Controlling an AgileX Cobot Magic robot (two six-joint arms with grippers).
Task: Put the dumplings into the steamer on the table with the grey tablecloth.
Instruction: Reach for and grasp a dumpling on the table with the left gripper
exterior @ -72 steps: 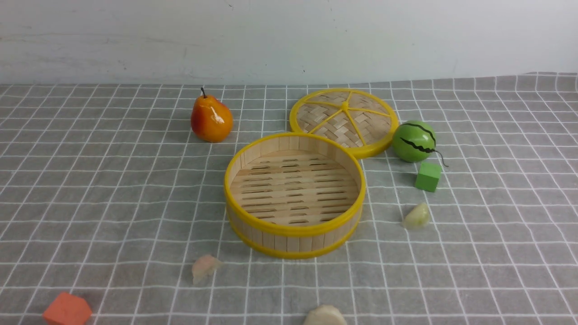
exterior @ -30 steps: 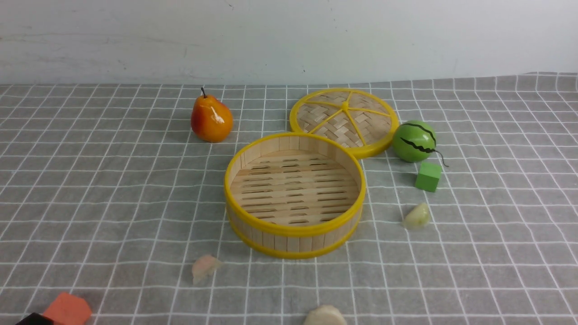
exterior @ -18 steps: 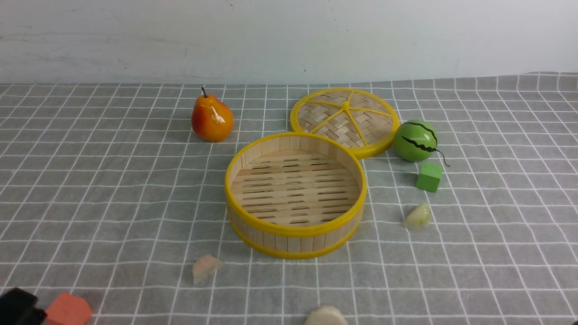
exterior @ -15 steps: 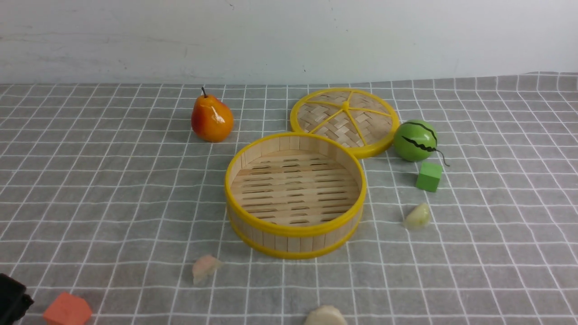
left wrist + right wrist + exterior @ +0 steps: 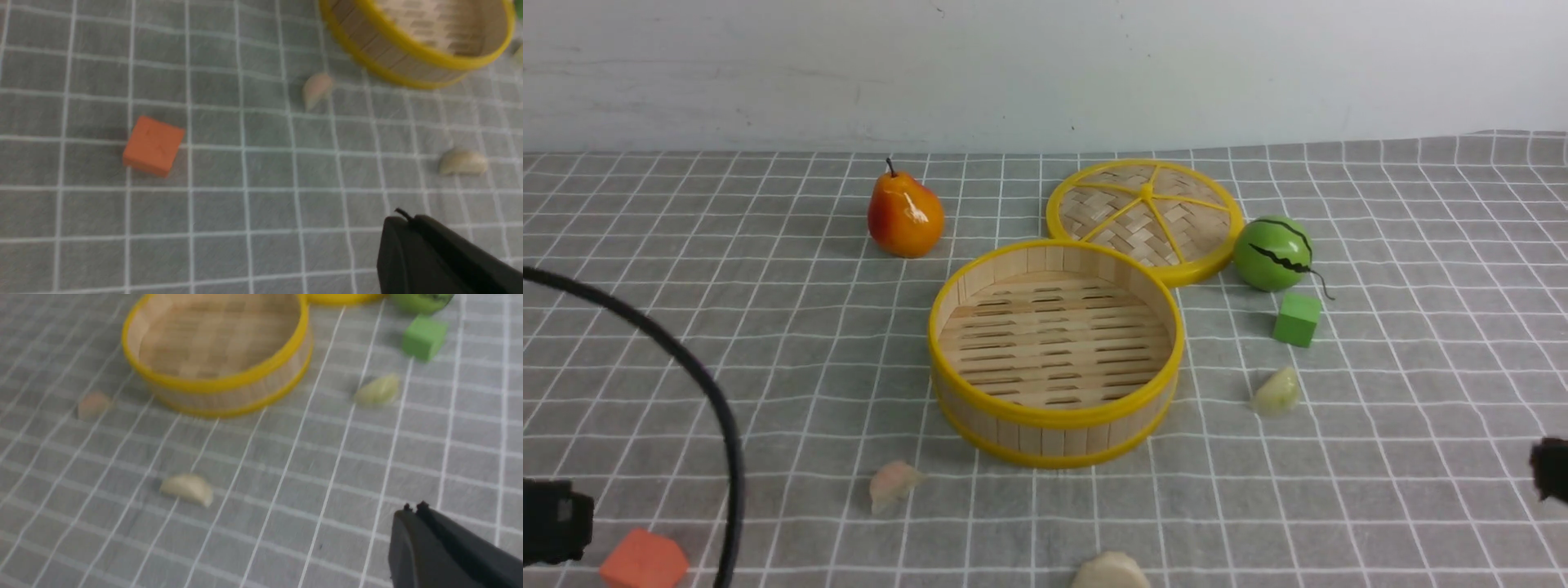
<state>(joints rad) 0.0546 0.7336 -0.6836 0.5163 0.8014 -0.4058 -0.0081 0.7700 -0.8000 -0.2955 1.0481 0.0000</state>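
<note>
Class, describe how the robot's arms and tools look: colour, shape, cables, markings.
The left tool and right tool are both matte black, tapering to blunt wedge tips, with no markings visible. A thick black cable curves by the boxy black left arm.

Front camera looks forward, obliquely down; wrist cameras closer, lower; all share steamer (image 5: 1045,437).

The pinkish dumpling (image 5: 892,483), white dumpling (image 5: 1109,572) and greenish dumpling (image 5: 1276,392) lie on the tablecloth (image 5: 768,343) outside the steamer (image 5: 1054,418).

No text, label, brand, number or sign can be read on anything here.
</note>
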